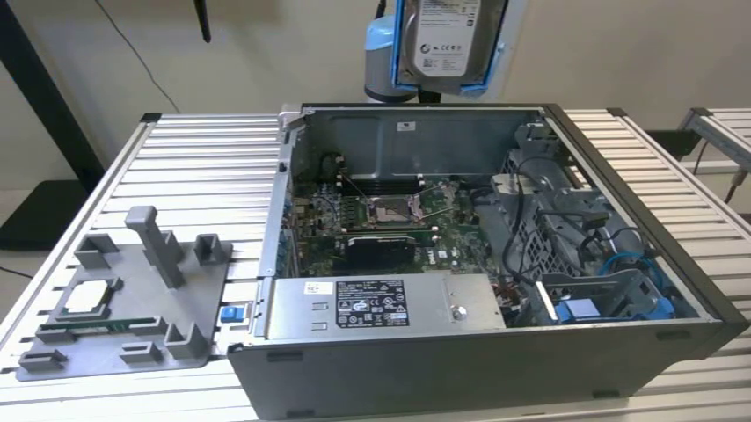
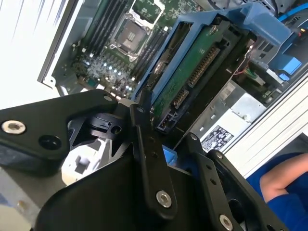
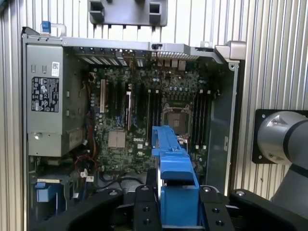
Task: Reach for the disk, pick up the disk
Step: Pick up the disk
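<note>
Leftmost in the exterior view, a grey moulded fixture (image 1: 129,299) is seen lying on the slatted tabletop (image 1: 188,167), with a small square chip (image 1: 88,299) seated in it. Just beside the fixture, toward the exterior view's right, an open computer case (image 1: 470,374) is laid on its side. Its motherboard (image 1: 388,211) is exposed, a grey power supply box (image 1: 375,303) is mounted along the near wall, and blue cables (image 1: 628,264) are bundled in the bay at the far right. Above the rear wall of the case, the disk (image 1: 449,40) is held roughly upright in the air, well apart from the tabletop, with its white label turned toward the camera and its blue bracket framing both sides. In both wrist views the gripper (image 3: 175,192) is shown clamped on the disk, its black fingers (image 2: 149,159) pressed against the bracket. In the second wrist view the green circuit board on the disk's other face is displayed, with the open case beyond it, and a person's arm (image 2: 284,180) is seen past the tabletop.
</note>
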You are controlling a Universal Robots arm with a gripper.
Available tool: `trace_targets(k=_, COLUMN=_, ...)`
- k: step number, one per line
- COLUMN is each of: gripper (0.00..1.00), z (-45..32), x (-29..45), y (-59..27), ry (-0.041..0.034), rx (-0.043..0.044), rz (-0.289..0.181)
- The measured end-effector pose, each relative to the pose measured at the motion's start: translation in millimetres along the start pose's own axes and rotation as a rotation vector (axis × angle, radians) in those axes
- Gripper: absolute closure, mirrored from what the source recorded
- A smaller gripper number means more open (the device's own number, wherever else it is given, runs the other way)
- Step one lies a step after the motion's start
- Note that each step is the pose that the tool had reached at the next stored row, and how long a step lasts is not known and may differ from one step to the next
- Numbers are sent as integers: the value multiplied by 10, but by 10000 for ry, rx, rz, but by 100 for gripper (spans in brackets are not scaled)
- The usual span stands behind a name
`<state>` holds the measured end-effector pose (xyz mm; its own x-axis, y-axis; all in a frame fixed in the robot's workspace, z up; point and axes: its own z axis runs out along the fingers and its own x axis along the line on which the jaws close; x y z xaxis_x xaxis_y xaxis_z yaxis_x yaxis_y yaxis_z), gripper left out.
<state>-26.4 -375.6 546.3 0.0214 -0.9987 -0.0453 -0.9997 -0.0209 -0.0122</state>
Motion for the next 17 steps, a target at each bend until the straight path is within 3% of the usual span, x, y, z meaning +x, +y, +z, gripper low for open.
trace_targets(k=17, gripper=100, z=4, x=6, y=-299, ry=-14, rx=0, rz=0)
